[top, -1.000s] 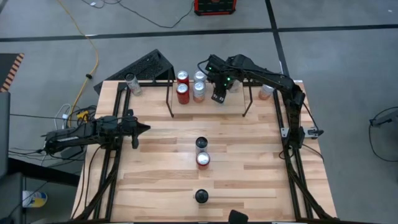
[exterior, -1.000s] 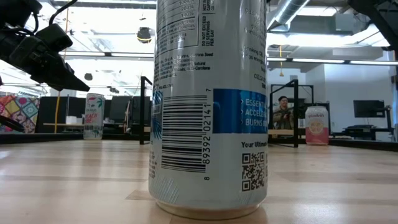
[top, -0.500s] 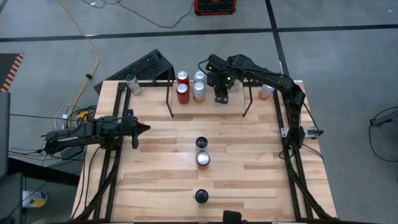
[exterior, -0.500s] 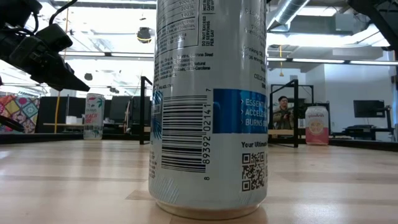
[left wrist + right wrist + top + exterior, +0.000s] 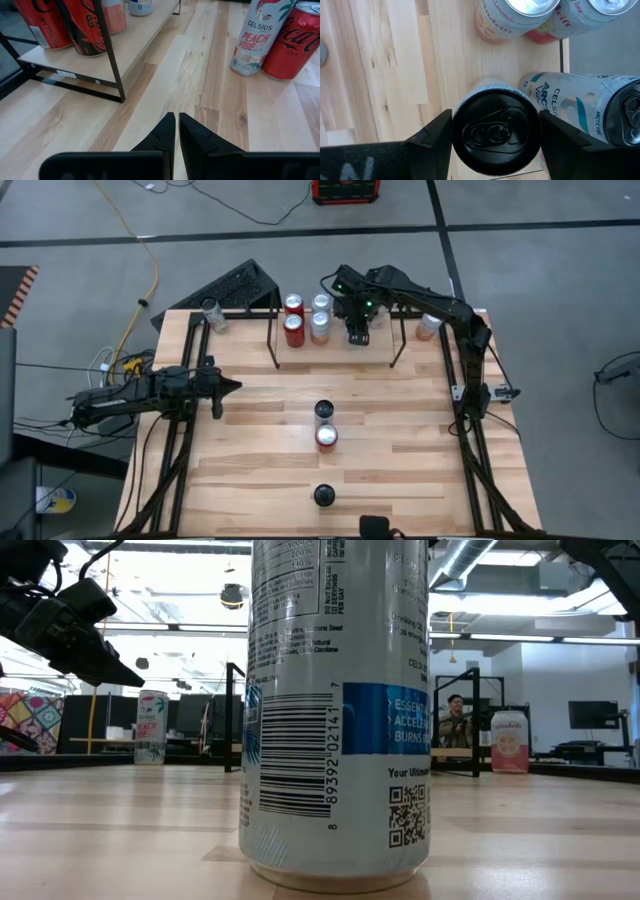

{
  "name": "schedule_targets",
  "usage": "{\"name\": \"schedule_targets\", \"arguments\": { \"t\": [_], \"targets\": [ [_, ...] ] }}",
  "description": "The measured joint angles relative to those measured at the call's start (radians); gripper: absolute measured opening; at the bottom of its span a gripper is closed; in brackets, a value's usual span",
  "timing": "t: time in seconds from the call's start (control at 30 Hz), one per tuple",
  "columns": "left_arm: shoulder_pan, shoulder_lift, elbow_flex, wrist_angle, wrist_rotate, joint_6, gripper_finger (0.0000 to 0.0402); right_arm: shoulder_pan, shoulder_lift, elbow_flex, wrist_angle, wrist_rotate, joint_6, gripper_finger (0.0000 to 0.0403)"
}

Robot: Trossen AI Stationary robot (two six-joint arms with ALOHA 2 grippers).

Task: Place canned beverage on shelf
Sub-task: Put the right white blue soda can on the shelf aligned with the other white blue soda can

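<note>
We see the right claw [image 5: 358, 332] at about one o'clock on the bench [image 5: 400, 460], over the shelf [image 5: 330, 340] at the far edge; in the right wrist view its two fingers [image 5: 432, 137] stand on either side of a black-topped can [image 5: 495, 131], upright on the shelf board, touching or very nearly touching its sides, so it has the can between them, about half spread. Just beside that can stands a pale Celsius can [image 5: 585, 107], and beyond it two more cans [image 5: 520, 15]. On the shelf toward nine o'clock from the claw, the high view shows red cans [image 5: 293, 320] and lighter cans [image 5: 320, 318] in a small cluster. The left claw [image 5: 232, 387] waits at about nine o'clock over the bench, its fingers [image 5: 167, 132] pressed together and holding nothing. Three more cans [image 5: 325, 425] stand in a line down the bench's middle toward six o'clock.
</note>
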Motion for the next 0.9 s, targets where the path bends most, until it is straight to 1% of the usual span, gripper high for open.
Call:
{"name": "schedule_targets", "arguments": {
  "t": [0.17, 0.33, 0.9],
  "targets": [
    [0.0, 0.0, 0.0, 0.0, 0.0, 0.0, 0.0011, -0.001, 0.0, 0.0, -0.006, -0.003, -0.038, 0.0235],
    [0.0, 0.0, 0.0, 0.0, 0.0, 0.0, 0.0011, -0.001, -0.004, -0.001, 0.003, -0.044, -0.055, 0.0235],
    [0.0, 0.0, 0.0, 0.0, 0.0, 0.0, 0.0011, -0.001, -0.01, -0.001, 0.01, -0.046, -0.09, 0.0235]
  ]
}}
